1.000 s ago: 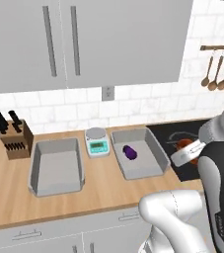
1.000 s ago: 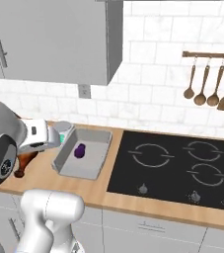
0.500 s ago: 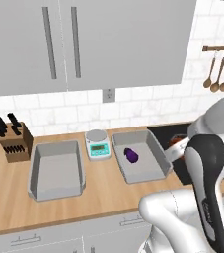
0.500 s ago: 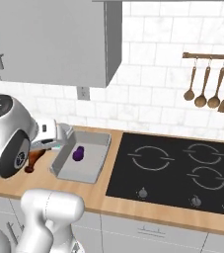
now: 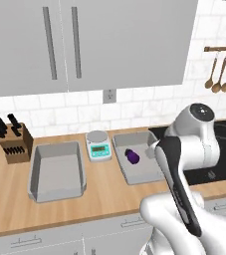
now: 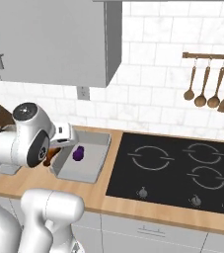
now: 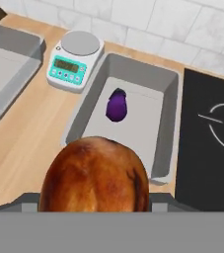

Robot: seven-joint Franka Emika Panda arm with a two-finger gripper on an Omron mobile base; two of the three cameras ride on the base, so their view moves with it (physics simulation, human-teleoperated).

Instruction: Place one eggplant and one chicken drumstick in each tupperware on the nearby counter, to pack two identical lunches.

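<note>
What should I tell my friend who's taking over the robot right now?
Gripper: shut on one chicken drumstick, held above the near end of the right tupperware.
Right tupperware, between the white scale and the black stovetop: one eggplant lies inside.
Left tupperware, beside the knife block: nothing in it.
Done: first eggplant packed; first drumstick picked up.
Left: drop this drumstick in next to the eggplant, then put the other eggplant and the other drumstick into the left tupperware.
</note>
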